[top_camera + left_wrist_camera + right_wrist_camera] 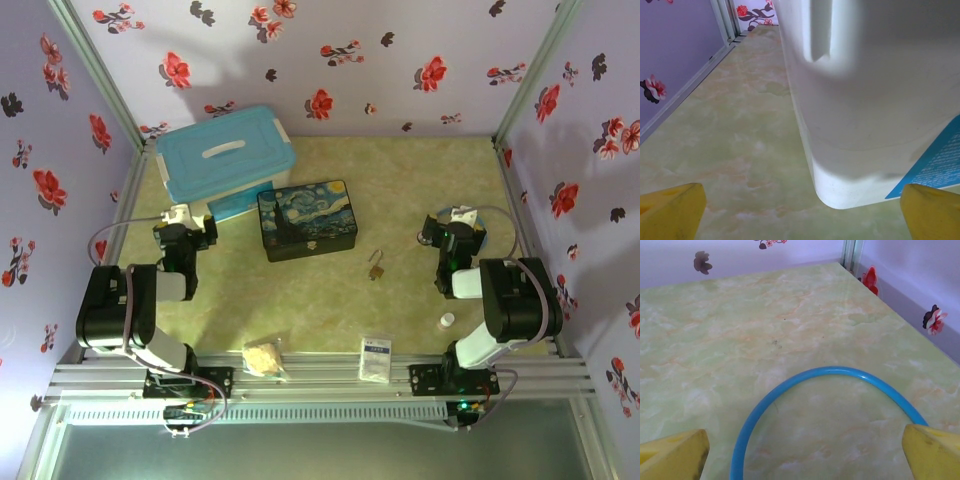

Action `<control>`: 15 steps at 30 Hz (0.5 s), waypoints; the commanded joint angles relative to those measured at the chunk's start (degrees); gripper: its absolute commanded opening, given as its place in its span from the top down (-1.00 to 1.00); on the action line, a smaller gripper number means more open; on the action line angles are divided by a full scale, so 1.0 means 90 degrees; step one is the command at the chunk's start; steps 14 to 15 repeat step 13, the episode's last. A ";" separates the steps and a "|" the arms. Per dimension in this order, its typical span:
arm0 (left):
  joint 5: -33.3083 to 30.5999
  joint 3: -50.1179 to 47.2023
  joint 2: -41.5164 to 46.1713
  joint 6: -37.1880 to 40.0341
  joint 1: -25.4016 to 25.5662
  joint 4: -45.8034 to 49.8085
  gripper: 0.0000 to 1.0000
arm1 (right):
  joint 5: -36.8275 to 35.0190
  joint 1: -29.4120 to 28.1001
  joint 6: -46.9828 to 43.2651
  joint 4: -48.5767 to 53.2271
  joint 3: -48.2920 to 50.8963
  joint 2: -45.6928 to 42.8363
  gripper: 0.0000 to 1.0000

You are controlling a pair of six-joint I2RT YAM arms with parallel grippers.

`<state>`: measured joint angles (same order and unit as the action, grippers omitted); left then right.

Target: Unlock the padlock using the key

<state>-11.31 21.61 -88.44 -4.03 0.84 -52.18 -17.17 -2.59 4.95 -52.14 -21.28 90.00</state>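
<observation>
Roughly at the middle of the overhead view, slightly right of centre, the padlock (pixel 377 265) lies on the green marbled worktop (pixel 400 180), its brass body towards the bottom of the frame and its thin shackle pointing up. It sits alone, apart from both arms. Just to its left stands a dark tin (pixel 307 220) painted with a swirling night sky. Further to the upper left is a plastic box (pixel 225 155) with a blue lid.

The left claw (pixel 188 222) hovers close to that box's lower corner. In the left wrist view its yellow fingertips (pixel 670 212) sit well apart at the two bottom corners, holding nothing. A blue label (pixel 935 165) on the box wall carries fine print too blurred to read.

The right claw (pixel 455 222) stands at the right, over a blue ring (pixel 815 375) lying flat. Its yellow fingertips (pixel 932 452) are likewise spread wide and empty.

Near the bottom edge lie a yellowish packet (pixel 263 357), a white sachet (pixel 375 357) with illegible blue print, and a small white cylinder (pixel 446 321).
</observation>
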 commanded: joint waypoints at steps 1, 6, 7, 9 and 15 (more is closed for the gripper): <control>0.0035 0.0041 -0.0008 0.0165 -0.0053 -0.0001 -0.99 | 0.0077 0.0033 0.0085 0.0037 -0.0048 -0.0078 -0.98; 0.0056 0.0048 -0.0024 0.0438 0.0097 -0.0003 -0.99 | 0.0076 0.0034 0.0077 0.0032 -0.0045 -0.0069 -0.99; 0.0070 0.0058 -0.0031 0.0436 0.0100 0.0010 -0.99 | 0.0081 0.0034 0.0075 0.0032 -0.0043 -0.0077 -0.99; 0.0386 0.0163 -0.0025 0.0358 -0.0042 0.0232 -0.99 | 0.0081 0.0034 0.0081 0.0032 -0.0044 -0.0075 -0.99; 0.0560 0.0124 -0.0009 0.0351 -0.0103 0.0174 -0.99 | 0.0072 0.0035 0.0075 0.0032 -0.0044 -0.0078 -0.98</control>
